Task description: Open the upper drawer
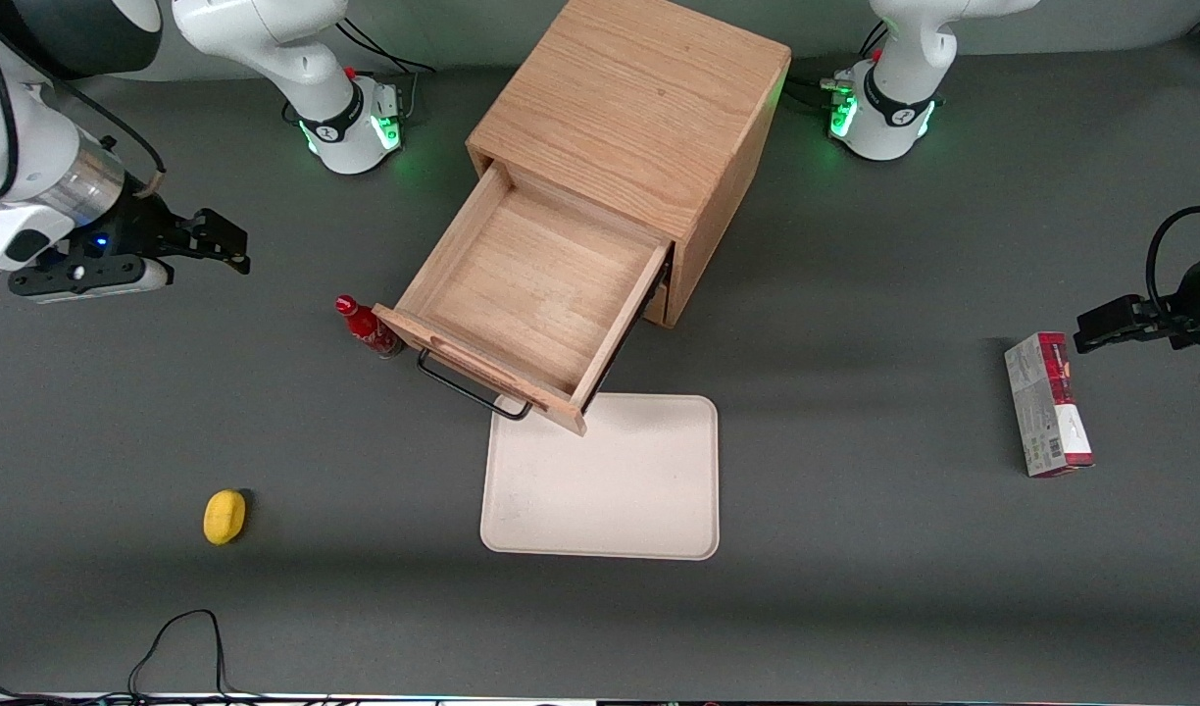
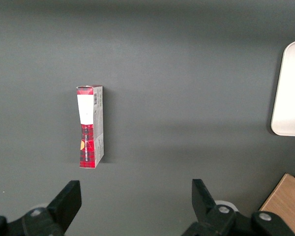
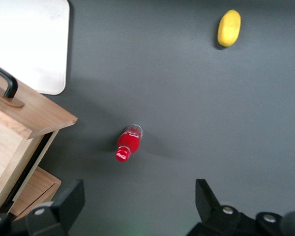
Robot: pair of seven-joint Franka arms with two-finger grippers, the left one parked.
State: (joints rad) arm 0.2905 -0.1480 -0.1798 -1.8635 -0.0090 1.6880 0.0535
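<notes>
The upper drawer (image 1: 536, 284), a shallow tray of light, grained oak, stood pulled well out of the cube cabinet (image 1: 639, 118) at the middle of the dark grey tabletop (image 1: 855, 588). Its long axis ran diagonally from the cabinet toward the front camera and the working arm's end, and its front panel overhung one corner of a cream, round-cornered tray (image 1: 605, 480). A long black wire bar handle (image 1: 468, 392) ran along that front panel; the drawer's bare wooden floor lay open to view. Under it the lower drawer (image 3: 34, 191) sat nearly closed. A small red bottle (image 1: 367, 328) stood upright on the tabletop just beside the drawer's front corner. A smooth yellow oval object (image 1: 225, 516) lay nearer the camera, well apart from the bottle. A red-and-white carton (image 1: 1048, 404) lay flat toward the parked arm's end. The hand (image 1: 232, 240) hung above the tabletop toward the working arm's end, well apart from the drawer, its black fingers (image 3: 69, 199) spread and holding nothing.
</notes>
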